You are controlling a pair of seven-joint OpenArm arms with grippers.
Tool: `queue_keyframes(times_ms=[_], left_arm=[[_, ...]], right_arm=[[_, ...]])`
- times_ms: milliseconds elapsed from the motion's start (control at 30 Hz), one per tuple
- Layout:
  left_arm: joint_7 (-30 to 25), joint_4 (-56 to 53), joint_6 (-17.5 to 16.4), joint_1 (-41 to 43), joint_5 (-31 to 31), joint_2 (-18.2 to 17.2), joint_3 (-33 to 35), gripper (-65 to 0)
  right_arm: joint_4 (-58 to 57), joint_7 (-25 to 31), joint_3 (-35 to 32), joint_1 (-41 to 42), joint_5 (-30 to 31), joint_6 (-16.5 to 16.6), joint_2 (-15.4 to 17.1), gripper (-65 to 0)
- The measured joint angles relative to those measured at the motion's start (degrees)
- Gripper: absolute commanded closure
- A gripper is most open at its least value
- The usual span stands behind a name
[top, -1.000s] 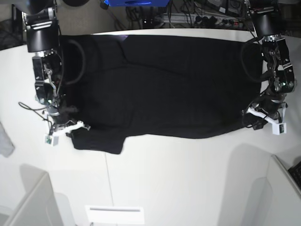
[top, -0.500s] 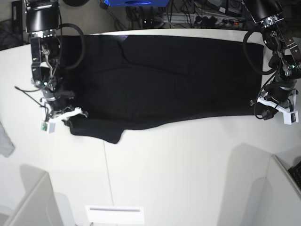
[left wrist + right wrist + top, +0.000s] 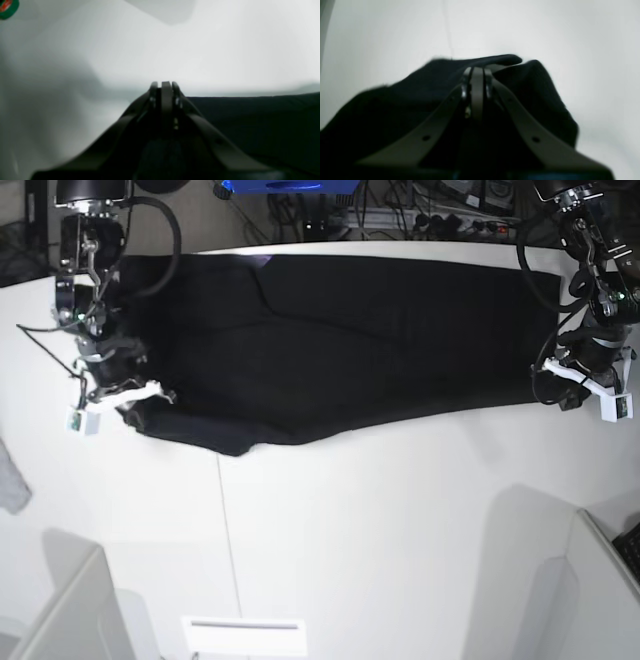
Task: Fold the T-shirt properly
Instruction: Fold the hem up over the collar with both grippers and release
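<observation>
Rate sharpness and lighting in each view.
Base view: sharp, evenly lit, edges bowed by the wide lens; the black T-shirt shows almost no fold detail. Left wrist view: soft and smeared, table washed pale. Right wrist view: blurred too, the right gripper shut on dark, featureless cloth.

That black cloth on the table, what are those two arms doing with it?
It is a black T-shirt, spread wide across a white table. A two-armed robot is folding it. The right gripper is shut on one end of the near edge and the left gripper is shut on the other end. Most of the shirt lies flat towards the table's far side, with the near edge pinched up at both ends.
</observation>
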Motion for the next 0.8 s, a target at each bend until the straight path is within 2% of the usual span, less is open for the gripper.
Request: queue_keyframes(times_ms=[133,300,400,633,800], left_arm=[[0.00,0.04,0.02,0.61,0.00,-0.02,0.00,0.0],[0.46,1.05,-0.61,2.14,-0.22,0.22,-1.66,0.0],[-0.42,1.77,-3.63,2.82,-0.24,-0.17,-3.72,0.0],[-0.17,1.81,-4.33,4.79,-0.22,0.00,-4.81,0.0],[-0.22,1.79,-6.64,5.51,-0.02,0.00,-4.98,0.0]], right_arm=[[2.14,-4.48,2.80,-1.75,0.07,0.07,-2.21,0.0],[2.14,-4.85,3.78,-4.02,0.46,0.11,-2.58,0.0],[3.19,-5.09,4.66,-5.29,0.46,0.11,-2.60,0.0],[7.87,-4.94,6.60,-8.98,0.48,0.11,-2.60,0.0],[7.87,-5.31,9.31,-11.74,7.32,0.24,-3.39,0.0]])
